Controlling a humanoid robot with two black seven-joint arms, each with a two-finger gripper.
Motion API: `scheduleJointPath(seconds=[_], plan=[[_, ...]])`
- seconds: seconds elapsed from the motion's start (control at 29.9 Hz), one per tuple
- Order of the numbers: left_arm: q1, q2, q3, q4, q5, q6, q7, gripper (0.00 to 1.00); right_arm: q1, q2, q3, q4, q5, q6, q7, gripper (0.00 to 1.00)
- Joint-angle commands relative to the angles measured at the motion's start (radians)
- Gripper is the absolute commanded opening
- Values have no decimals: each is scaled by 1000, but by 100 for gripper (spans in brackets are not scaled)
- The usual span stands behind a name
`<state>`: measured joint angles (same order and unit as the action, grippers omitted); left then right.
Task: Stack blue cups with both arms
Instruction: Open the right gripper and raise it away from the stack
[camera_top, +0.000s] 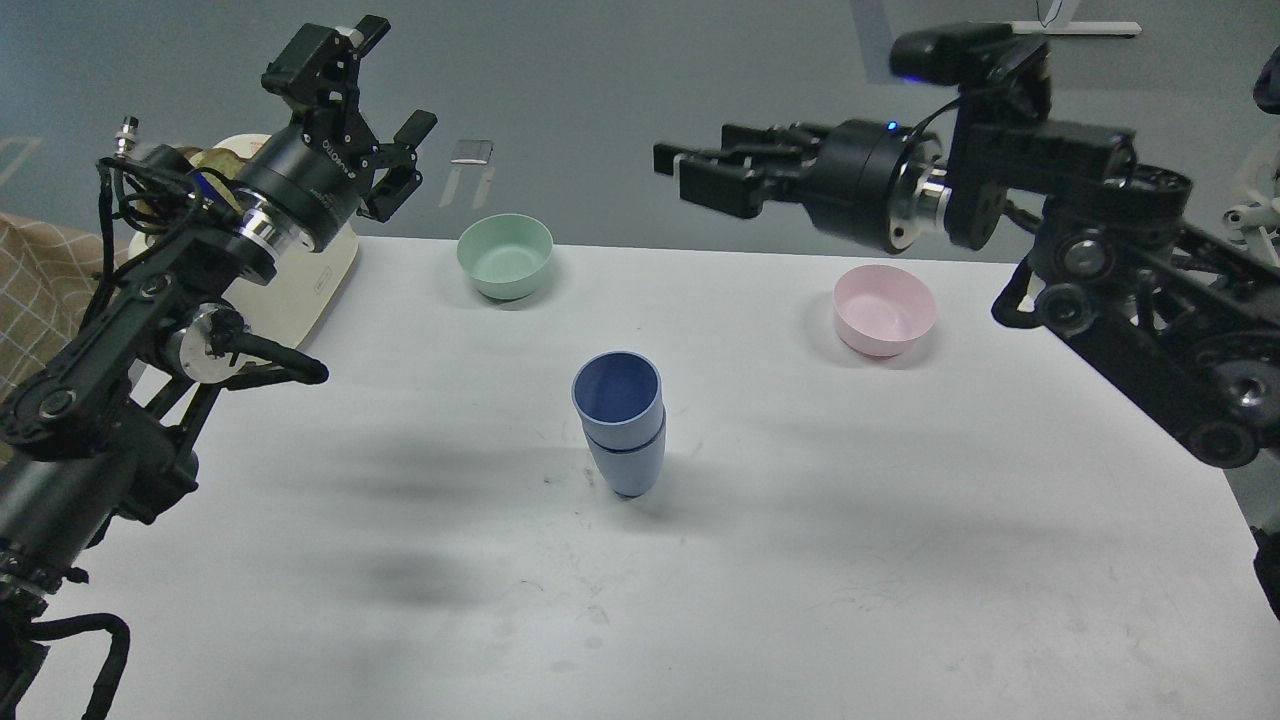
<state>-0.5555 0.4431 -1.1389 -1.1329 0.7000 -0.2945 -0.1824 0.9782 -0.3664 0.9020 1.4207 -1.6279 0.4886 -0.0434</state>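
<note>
White worktop (900, 560), matte, faint scuffs and soft shadows across it. Two blue cups (620, 425) stand near its middle, nested one inside the other, upright. Pale green bowl (505, 256) near the far edge, left of centre. Pale pink bowl (885, 310) further right, well apart from the cups. Cream board-like object (320, 290) at the far left corner, partly hidden.

the two stacked blue cups (620, 425) look like matt, smooth plastic, darker inside. the green bowl (505, 256) and pink bowl (885, 310) share that dull, smooth finish. the white table (800, 560) is matt with faint scuffs. both arms are black, partly glossy, with shiny metal wrist rings (262, 226). checked cloth (40, 285) lies at far left.
</note>
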Motion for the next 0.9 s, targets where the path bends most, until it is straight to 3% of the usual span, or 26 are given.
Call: scheduleJointPath(seconds=[0.0,0.3,0.43,0.67,0.87], plan=[[2,-6,-12,15,-4,-2,-3,97,-56,0,234,-60,167,0,7,100],[2,-4,-22,64,-139,-8,-3,97,-196,0,549,-201,329,0,8,100],[2,-3,-53,64,-230,-8,0,97,-260,47,711,-334,451,0,8,100],[3,-9,-70,67,-257,-28,3,97,-329,73,746,-444,856,0,11,100],[3,-11,-90,100,-263,-43,6,97,-380,135,759,-444,887,0,17,100]])
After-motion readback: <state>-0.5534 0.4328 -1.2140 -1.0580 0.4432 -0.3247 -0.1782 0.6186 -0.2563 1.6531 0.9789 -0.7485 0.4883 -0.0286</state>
